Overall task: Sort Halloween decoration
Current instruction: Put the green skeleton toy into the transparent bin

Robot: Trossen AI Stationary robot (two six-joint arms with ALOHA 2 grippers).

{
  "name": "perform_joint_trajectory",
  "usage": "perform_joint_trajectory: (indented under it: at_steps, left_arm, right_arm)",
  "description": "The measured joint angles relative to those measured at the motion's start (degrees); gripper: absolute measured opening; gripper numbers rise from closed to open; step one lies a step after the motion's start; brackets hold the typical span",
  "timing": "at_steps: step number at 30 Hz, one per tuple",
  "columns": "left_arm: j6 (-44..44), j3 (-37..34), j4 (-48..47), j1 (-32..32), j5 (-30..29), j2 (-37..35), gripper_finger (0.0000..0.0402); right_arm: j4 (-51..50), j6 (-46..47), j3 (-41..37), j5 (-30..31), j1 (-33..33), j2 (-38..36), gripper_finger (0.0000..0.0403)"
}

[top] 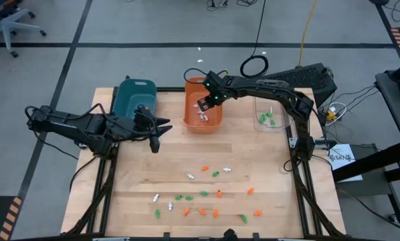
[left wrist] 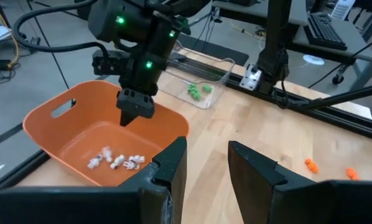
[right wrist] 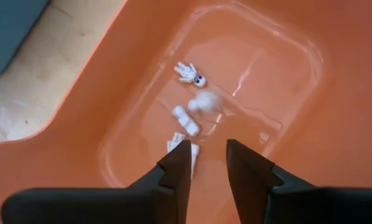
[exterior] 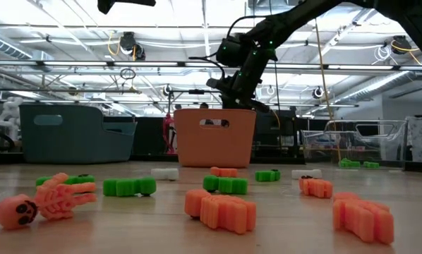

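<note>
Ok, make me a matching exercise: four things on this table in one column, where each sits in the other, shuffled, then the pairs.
Things:
1. white trinkets
2. green trinkets in a bin
3. right gripper
4. left gripper

Places:
A. above the bare wood, beside the teal bin
B. on the floor of the orange bin
C. hanging over the orange bin, jaws parted
D. inside the clear bin

Pairs: 1-B, 2-D, 3-C, 4-A
</note>
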Motion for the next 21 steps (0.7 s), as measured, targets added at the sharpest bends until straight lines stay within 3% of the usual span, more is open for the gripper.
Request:
perform_joint_trajectory:
  at_steps: [5,11,21]
  left_arm:
    - [-0.7,0.0,-1.5,0.0,-0.1,0.0,0.0116]
    - [-10.3,0.0,-4.5,0.0,1.0,0.0,0.0116]
    - [-16.8,0.0,-8.8,-0.2,20.3,0.1,0.0116]
  right_arm:
    - [-0.5,-0.7,0.0,-1.1,0.0,-0.5,0.0113]
    - [-0.9,-3.0,0.0,-4.9,0.5,-7.4,0.0124]
    - [-5.5,-10.3,0.0,-4.7,8.2,-21.8,0.0125]
